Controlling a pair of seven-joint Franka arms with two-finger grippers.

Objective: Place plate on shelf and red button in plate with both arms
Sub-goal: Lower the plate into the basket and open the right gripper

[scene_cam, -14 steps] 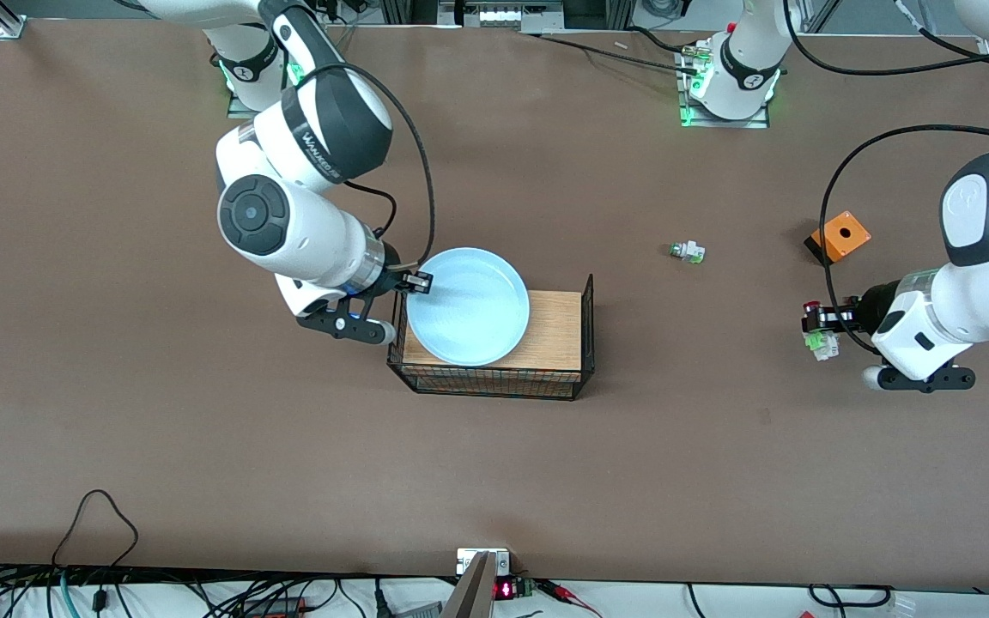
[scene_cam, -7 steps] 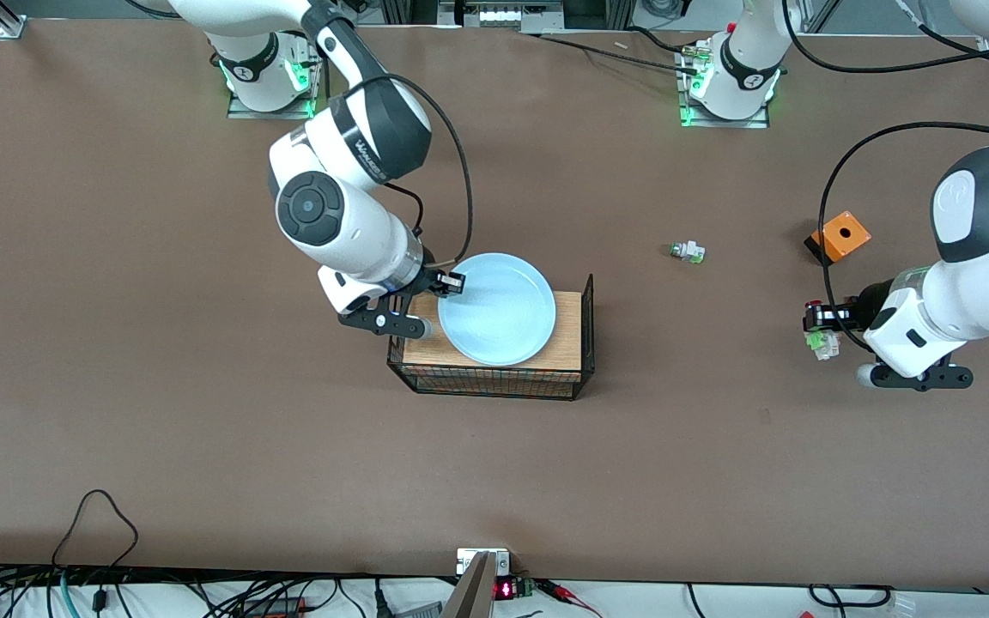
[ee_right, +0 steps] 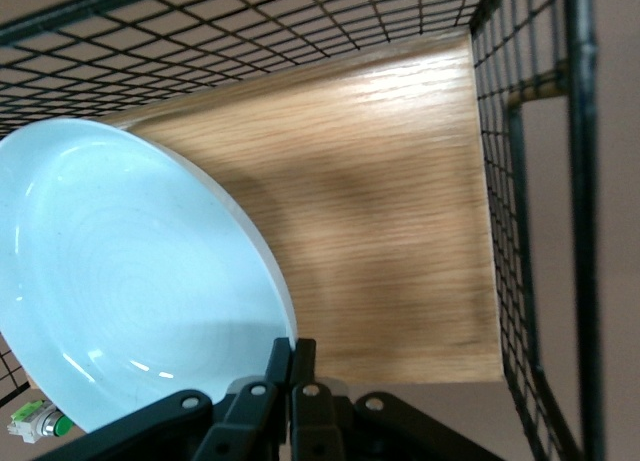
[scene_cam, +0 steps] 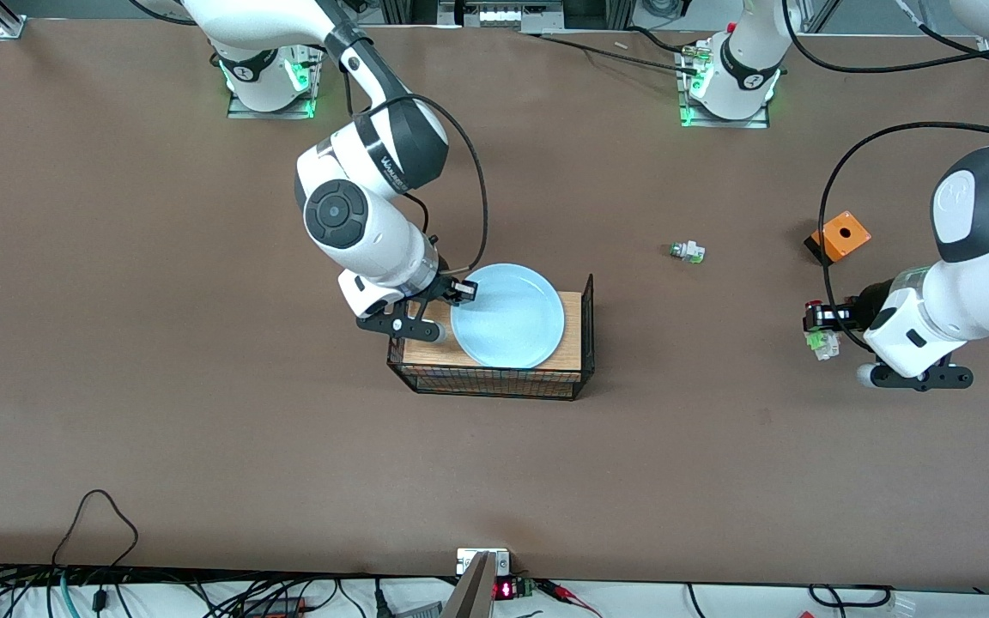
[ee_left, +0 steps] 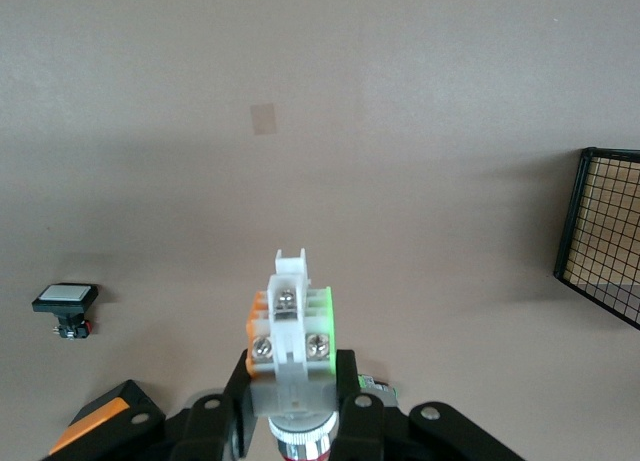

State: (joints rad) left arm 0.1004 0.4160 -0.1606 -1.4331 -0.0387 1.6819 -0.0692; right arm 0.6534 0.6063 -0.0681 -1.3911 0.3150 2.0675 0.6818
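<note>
My right gripper (scene_cam: 463,293) is shut on the rim of the pale blue plate (scene_cam: 507,315) and holds it over the wooden top of the wire rack (scene_cam: 569,333). In the right wrist view the plate (ee_right: 130,291) is tilted above the wood (ee_right: 380,241), its rim pinched at the gripper (ee_right: 296,349). My left gripper (scene_cam: 819,326) is shut on the red button (scene_cam: 820,342) and holds it over the table at the left arm's end. In the left wrist view the button's white and green body (ee_left: 290,331) stands between the fingers of the gripper (ee_left: 291,381).
A white-green part without a red cap (scene_cam: 688,251) lies on the table between rack and left arm. An orange box (scene_cam: 840,235) sits beside the left arm. A black part with a white face (ee_left: 66,303) shows in the left wrist view. The rack has a raised wire end (scene_cam: 588,322).
My right arm has carried the plate along the rack toward the left arm's end and lowered it over the wood. My left gripper has barely moved.
</note>
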